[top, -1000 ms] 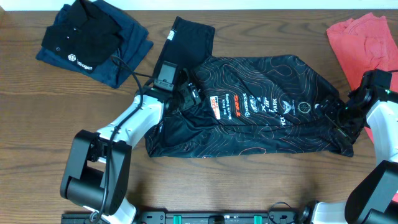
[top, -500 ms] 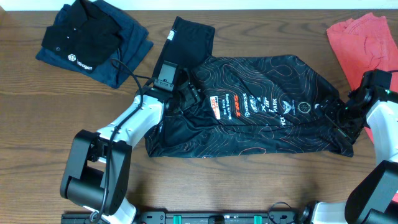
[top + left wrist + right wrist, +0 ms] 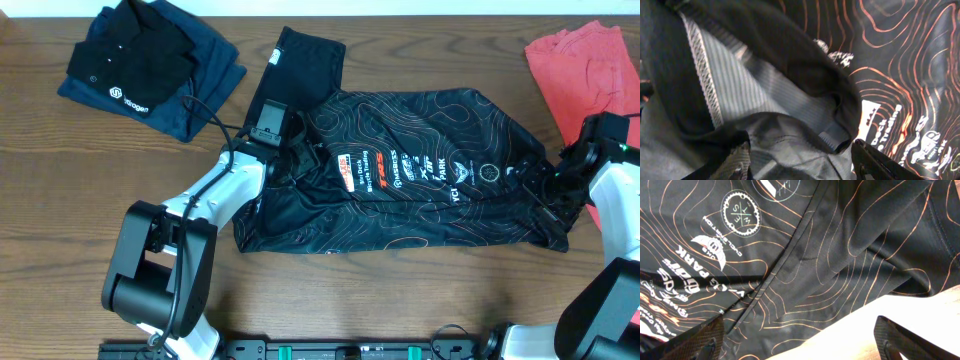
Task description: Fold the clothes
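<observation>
A polo pile [image 3: 150, 65] lies far left, only a little apart from the jersey [image 3: 420, 195], with bare table [image 3: 60, 200] between them and along the near hem. The jersey sprawls mid-table, black with orange contour lines and logo rows, its left side rumpled under the left gripper [image 3: 300, 153]; those jaws stand part open. The right gripper [image 3: 547, 190], spread wide, sits at the jersey's right edge, near a red garment [image 3: 580, 60].

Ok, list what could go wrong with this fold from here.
The left gripper sits in bunched layers of the jersey; it may pinch only one layer and skew the fold. The right gripper hangs open at the jersey's edge and might catch nothing. The red garment beside that arm could get dragged.
</observation>
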Controlling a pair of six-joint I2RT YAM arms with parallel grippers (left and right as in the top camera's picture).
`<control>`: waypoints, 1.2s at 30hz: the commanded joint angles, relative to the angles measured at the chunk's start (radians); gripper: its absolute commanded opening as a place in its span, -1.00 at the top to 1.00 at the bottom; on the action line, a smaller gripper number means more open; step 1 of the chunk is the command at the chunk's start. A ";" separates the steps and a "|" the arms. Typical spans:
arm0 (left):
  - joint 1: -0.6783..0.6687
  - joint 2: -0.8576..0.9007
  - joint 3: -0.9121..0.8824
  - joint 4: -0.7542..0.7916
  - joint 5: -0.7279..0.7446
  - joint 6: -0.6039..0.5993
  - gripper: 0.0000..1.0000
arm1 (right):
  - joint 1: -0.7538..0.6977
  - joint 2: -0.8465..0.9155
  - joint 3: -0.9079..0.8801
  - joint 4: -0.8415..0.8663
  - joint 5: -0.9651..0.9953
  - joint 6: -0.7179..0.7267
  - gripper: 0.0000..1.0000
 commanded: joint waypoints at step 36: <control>0.000 0.128 0.021 0.165 -0.010 0.006 0.49 | 0.012 0.006 -0.002 0.003 0.004 -0.013 -0.87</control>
